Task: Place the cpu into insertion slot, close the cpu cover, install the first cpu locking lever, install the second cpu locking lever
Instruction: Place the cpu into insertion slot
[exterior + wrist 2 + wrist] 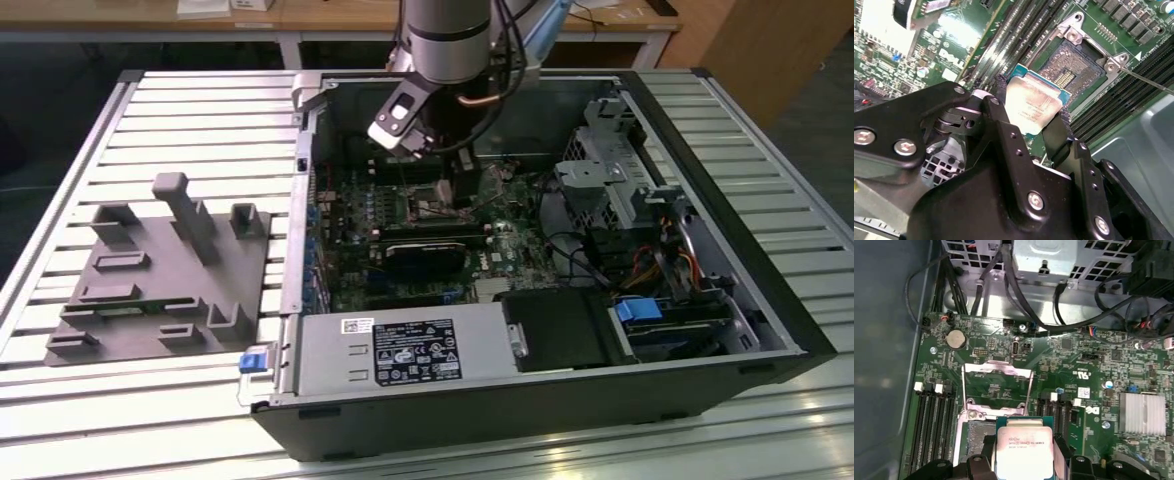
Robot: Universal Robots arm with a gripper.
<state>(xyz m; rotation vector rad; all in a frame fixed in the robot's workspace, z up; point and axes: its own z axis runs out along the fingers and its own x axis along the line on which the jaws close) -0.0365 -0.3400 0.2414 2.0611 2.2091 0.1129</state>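
Gripper clamps the cpu by opposite edges, partly over the insertion slot. The cpu cover stands open along the slot's edge.

Soft overhead light; glare whitens the motherboard in the second wrist view; the computer case sits shadowed

One cpu, one insertion slot
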